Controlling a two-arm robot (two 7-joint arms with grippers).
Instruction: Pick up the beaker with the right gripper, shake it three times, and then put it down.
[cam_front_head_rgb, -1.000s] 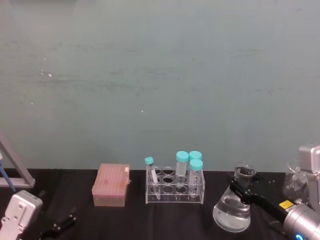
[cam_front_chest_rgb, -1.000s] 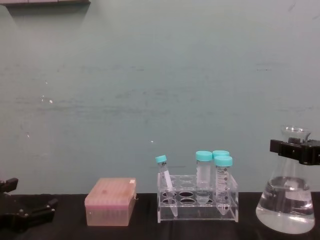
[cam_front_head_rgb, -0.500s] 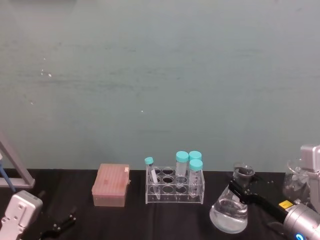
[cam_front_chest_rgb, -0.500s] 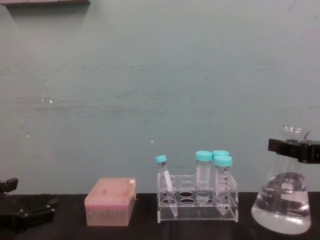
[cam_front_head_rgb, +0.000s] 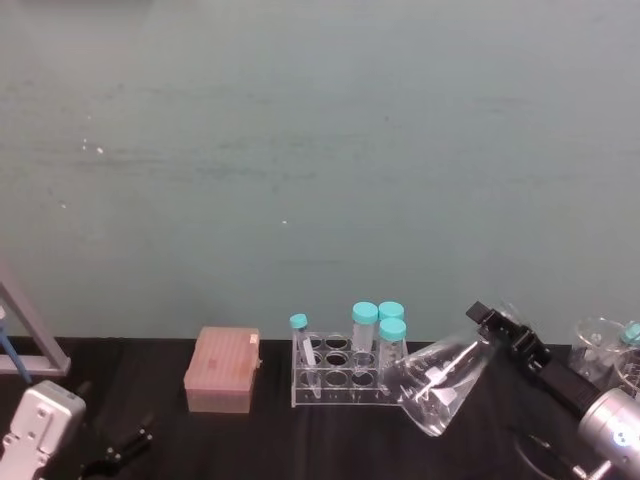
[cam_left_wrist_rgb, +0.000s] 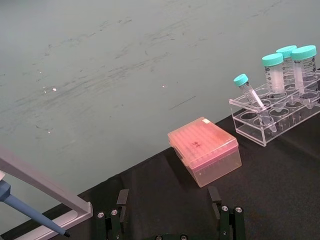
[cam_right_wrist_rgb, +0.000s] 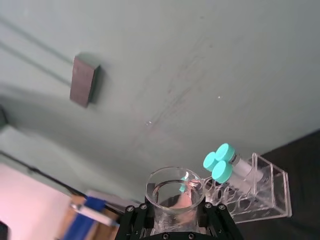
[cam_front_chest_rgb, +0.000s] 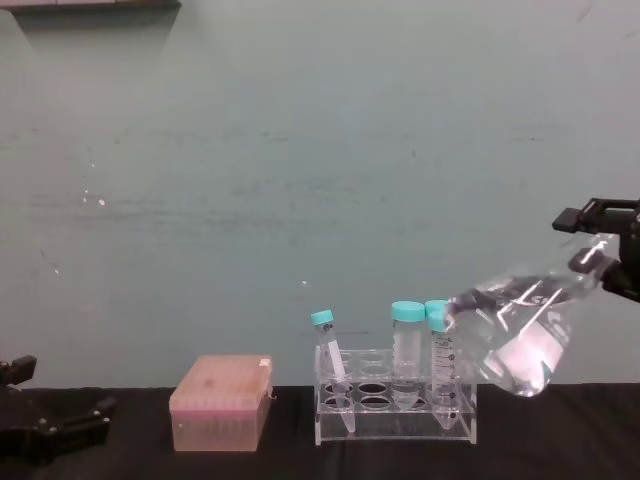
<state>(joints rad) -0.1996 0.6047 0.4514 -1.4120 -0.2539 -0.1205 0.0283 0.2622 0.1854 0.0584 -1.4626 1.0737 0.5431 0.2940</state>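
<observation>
The beaker (cam_front_head_rgb: 433, 388), a clear conical flask holding clear liquid, hangs in the air above the table, tilted steeply. Its wide base swings toward the tube rack and its neck points up to the right. My right gripper (cam_front_head_rgb: 497, 328) is shut on the neck just under the flared rim. The chest view shows the beaker (cam_front_chest_rgb: 512, 338) in front of the rack's right end, with the right gripper (cam_front_chest_rgb: 600, 248) at the frame's right edge. In the right wrist view the beaker's rim (cam_right_wrist_rgb: 173, 192) sits between the black fingers (cam_right_wrist_rgb: 138, 216). My left gripper (cam_left_wrist_rgb: 170, 226) rests open, low at the table's left.
A clear tube rack (cam_front_head_rgb: 349, 380) with teal-capped tubes stands mid-table, and a pink tip box (cam_front_head_rgb: 222, 371) sits to its left. More glassware (cam_front_head_rgb: 600, 350) stands at the far right. A pipette stand (cam_front_head_rgb: 30, 335) occupies the far left edge.
The beaker stood upright near the table in my right gripper. It has since risen and tipped, base swinging left toward the rack and neck to the right. The left arm has not moved.
</observation>
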